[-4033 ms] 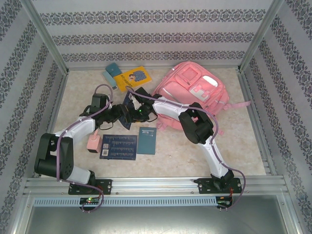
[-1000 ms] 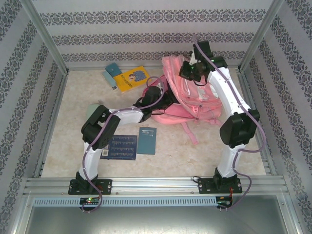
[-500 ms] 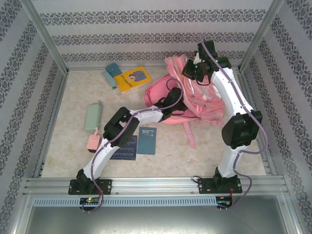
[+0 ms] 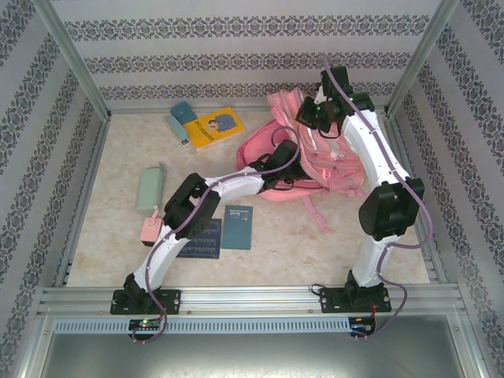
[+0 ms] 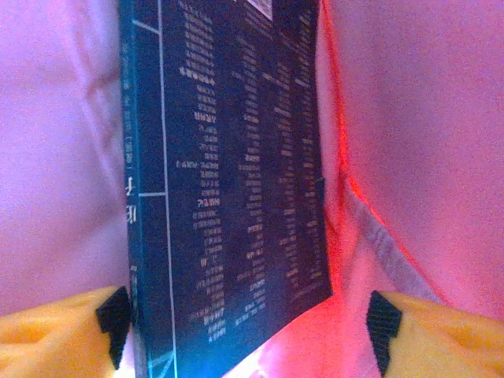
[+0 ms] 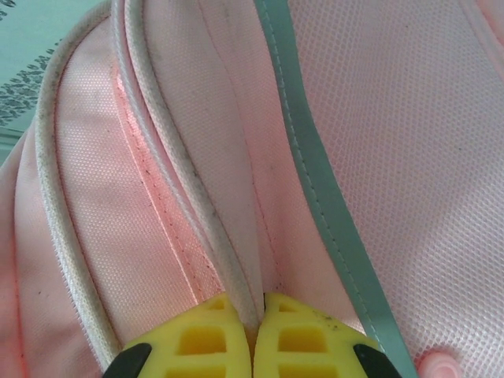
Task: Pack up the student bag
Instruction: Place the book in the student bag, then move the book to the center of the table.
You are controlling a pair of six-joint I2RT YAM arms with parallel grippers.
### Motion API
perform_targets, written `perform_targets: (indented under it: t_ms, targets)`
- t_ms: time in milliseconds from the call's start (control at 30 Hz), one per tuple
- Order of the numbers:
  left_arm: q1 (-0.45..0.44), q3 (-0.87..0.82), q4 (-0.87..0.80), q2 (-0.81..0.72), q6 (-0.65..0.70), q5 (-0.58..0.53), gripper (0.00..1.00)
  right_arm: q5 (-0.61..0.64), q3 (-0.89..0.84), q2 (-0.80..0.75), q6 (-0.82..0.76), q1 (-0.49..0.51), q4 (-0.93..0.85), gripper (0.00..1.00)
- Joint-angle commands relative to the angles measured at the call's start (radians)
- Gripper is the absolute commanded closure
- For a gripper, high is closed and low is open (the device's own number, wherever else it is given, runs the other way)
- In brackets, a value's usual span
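The student bag, a big pink backpack, stands propped at the back right of the table. My right gripper holds it up from above, shut on a fold of pink fabric and white piping at the bag's top edge. My left arm reaches from the left into the bag's opening. In the left wrist view a dark blue book with small print stands inside the bag's pink lining. My left gripper is open, its yellow fingers wide apart on either side of the book's lower end.
On the table lie a yellow book, a small teal book, a green pencil case, a small pink box-like item, another dark blue book and a teal notebook. A pink strap trails forward.
The right gripper has lifted the bag's top edge upright. The left arm has swung from the table's left and reached further into the bag's opening. The loose strap has shifted right.
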Motion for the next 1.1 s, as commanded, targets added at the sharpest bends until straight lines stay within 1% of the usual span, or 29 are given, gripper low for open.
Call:
perform_targets:
  t_ms: [0, 100, 233, 333, 500, 567, 667, 800, 933, 1067]
  targets:
    - [0.008, -0.026, -0.133, -0.121, 0.105, -0.049, 0.13, -0.043, -0.010, -0.052, -0.012, 0.016, 0.079, 1.00]
    - [0.018, -0.063, -0.201, -0.187, 0.126, -0.079, 0.11, -0.038, -0.027, -0.048, -0.026, 0.016, 0.079, 1.00]
    - [0.042, -0.174, -0.225, -0.300, 0.115, -0.114, 0.11, -0.035, -0.059, -0.039, -0.053, 0.014, 0.071, 1.00]
    - [0.063, -0.248, -0.254, -0.387, 0.118, -0.147, 0.12, -0.010, -0.105, -0.042, -0.076, 0.014, 0.068, 1.00]
    - [0.106, -0.357, -0.318, -0.521, 0.160, -0.206, 0.12, 0.009, -0.221, -0.069, -0.085, 0.014, 0.131, 1.00]
    - [0.136, -0.389, -0.338, -0.554, 0.202, -0.226, 0.12, 0.006, -0.251, -0.072, -0.086, 0.014, 0.152, 1.00]
    - [0.205, -0.385, -0.371, -0.553, 0.284, -0.213, 0.11, -0.004, -0.277, -0.070, -0.094, 0.020, 0.171, 1.00]
    - [0.309, -0.339, -0.381, -0.500, 0.383, -0.188, 0.11, 0.009, -0.288, -0.069, -0.130, 0.038, 0.165, 1.00]
    - [0.403, -0.266, -0.349, -0.396, 0.460, -0.166, 0.11, 0.010, -0.314, -0.074, -0.142, 0.058, 0.169, 1.00]
    - [0.497, -0.165, -0.298, -0.257, 0.477, -0.078, 0.11, 0.018, -0.339, -0.082, -0.150, 0.082, 0.171, 1.00]
